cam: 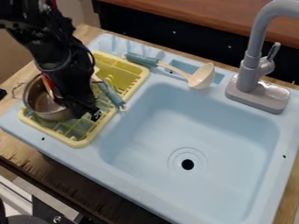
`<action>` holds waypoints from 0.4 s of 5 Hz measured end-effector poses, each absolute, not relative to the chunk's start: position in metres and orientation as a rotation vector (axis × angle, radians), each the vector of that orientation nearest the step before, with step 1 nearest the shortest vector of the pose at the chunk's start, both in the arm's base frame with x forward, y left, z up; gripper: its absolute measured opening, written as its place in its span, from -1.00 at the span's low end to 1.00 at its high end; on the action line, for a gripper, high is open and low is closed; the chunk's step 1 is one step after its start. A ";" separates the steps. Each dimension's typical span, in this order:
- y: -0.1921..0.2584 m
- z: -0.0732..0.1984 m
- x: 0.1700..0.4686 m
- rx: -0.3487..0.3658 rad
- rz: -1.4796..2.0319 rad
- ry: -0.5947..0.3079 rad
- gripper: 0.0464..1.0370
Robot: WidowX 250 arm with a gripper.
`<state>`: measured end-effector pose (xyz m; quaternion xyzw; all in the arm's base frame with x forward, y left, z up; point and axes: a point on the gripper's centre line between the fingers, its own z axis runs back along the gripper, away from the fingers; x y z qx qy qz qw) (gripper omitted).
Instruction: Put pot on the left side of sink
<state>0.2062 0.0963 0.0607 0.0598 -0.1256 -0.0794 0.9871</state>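
Note:
A silver metal pot [39,99] with a wire-like handle at its left rests tilted at the left end of the yellow dish rack [77,142], to the left of the sink basin. Coming down from the upper left, the black gripper [83,106] is low over the rack, against or right beside the pot's right side. The arm covers part of the pot's rim and the middle of the rack.
The light blue sink [187,131] has its basin right of the rack. A ladle [201,76] lies along the back ledge, left of the grey faucet [250,76]. Another teal-handled utensil [111,92] lies on the rack, close to the gripper's right.

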 end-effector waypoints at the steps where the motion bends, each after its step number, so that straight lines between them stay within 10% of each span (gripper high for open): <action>1: 0.094 0.059 0.205 0.111 -0.145 -0.246 -0.63; 2: 0.089 0.058 0.203 0.089 -0.131 -0.229 -0.13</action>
